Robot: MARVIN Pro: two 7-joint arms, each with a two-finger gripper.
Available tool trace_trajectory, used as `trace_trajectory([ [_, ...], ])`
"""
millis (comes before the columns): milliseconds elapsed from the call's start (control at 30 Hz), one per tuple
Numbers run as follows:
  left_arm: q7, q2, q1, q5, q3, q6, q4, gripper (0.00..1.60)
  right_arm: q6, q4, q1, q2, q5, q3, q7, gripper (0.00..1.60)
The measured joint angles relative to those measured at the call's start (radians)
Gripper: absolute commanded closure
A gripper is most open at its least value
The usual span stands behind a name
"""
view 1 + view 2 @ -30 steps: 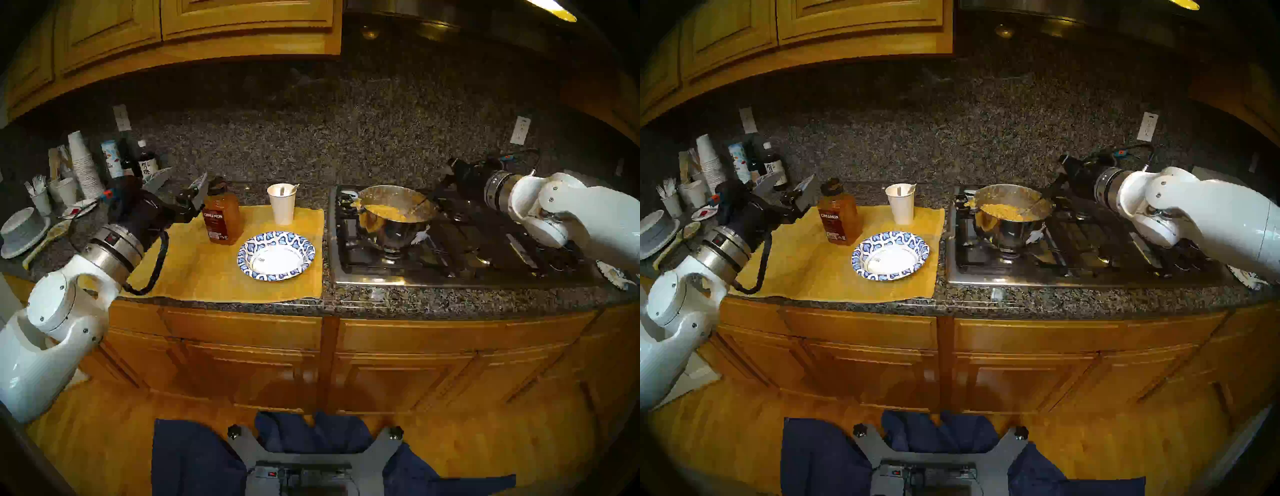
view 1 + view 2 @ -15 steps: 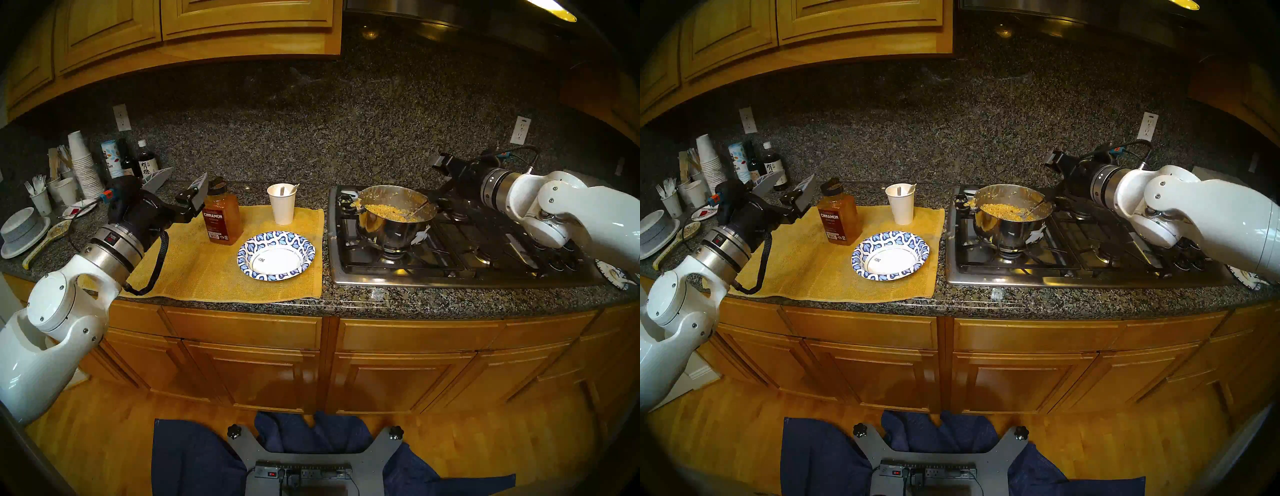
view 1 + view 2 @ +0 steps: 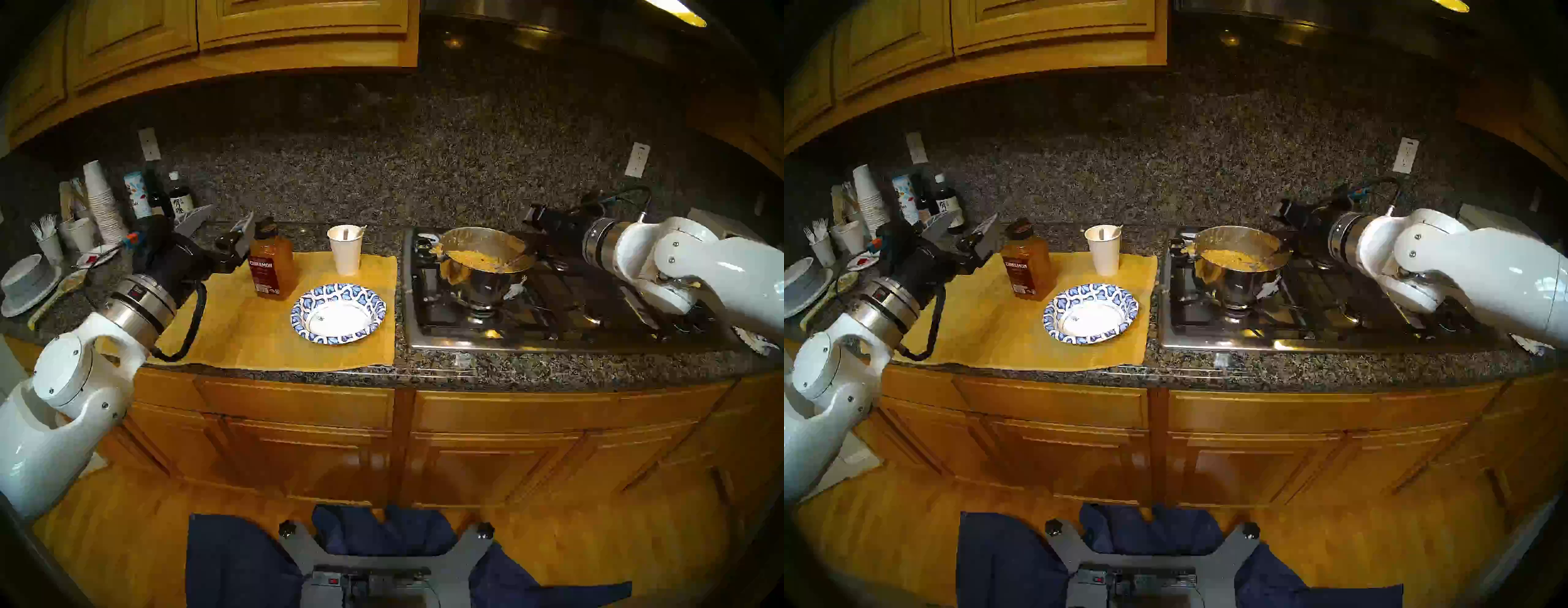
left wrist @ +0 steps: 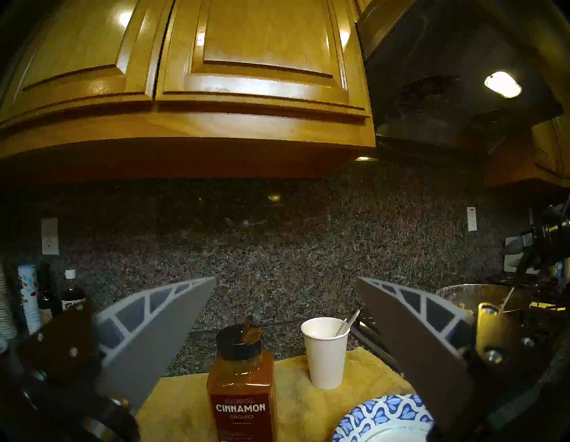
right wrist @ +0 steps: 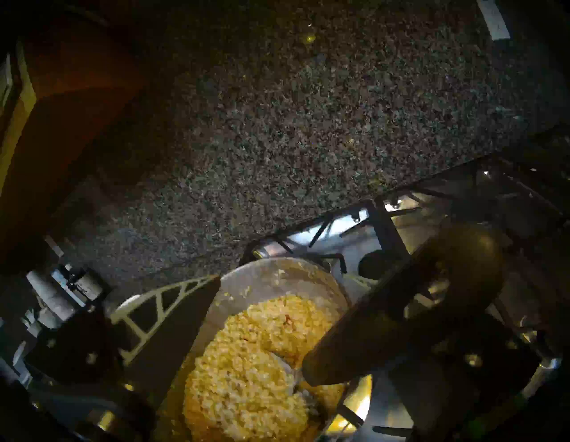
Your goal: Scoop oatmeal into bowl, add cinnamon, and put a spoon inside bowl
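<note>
Now the right tool hangs over the steel pot on the stove, its fingers spread apart and empty; a second ago it sat further right and looked closed, so it has opened and drifted toward the pot. That suggests it is lining up on the metal serving spoon leaning inside; the scoop is not yet begun. The oatmeal fills the pot; the bowl lies empty on the yellow cloth on the table. The left tool waits wide open, unmoved, to the left of the cinnamon; the spoon stands in the paper cup.
</note>
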Motion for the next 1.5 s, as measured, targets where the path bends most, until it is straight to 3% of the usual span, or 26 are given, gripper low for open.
trace_trajectory([
  [433,0.0,0.0,0.0,0.0,0.0,0.0,0.0,0.0,0.083,-0.028,0.03,0.003,-0.069,-0.021,-0.061,0.72],
  [567,0.0,0.0,0.0,0.0,0.0,0.0,0.0,0.0,0.096,-0.034,0.034,0.002,-0.076,-0.021,-0.068,1.03],
  [600,0.0,0.0,0.0,0.0,0.0,0.0,0.0,0.0,0.099,-0.034,0.035,0.001,-0.077,-0.021,-0.069,1.22],
  [633,0.0,0.0,0.0,0.0,0.0,0.0,0.0,0.0,0.101,-0.034,0.035,-0.001,-0.078,-0.021,-0.07,1.27],
  [667,0.0,0.0,0.0,0.0,0.0,0.0,0.0,0.0,0.102,-0.033,0.035,-0.003,-0.078,-0.021,-0.071,1.6],
  [967,0.0,0.0,0.0,0.0,0.0,0.0,0.0,0.0,0.081,-0.005,0.022,-0.028,-0.047,-0.014,-0.044,1.6],
  [1300,0.0,0.0,0.0,0.0,0.0,0.0,0.0,0.0,0.0,0.056,-0.042,-0.051,0.125,0.018,0.026,1.6],
  [1500,0.0,0.0,0.0,0.0,0.0,0.0,0.0,0.0,-0.063,0.078,-0.081,-0.064,0.192,0.031,0.058,1.6],
])
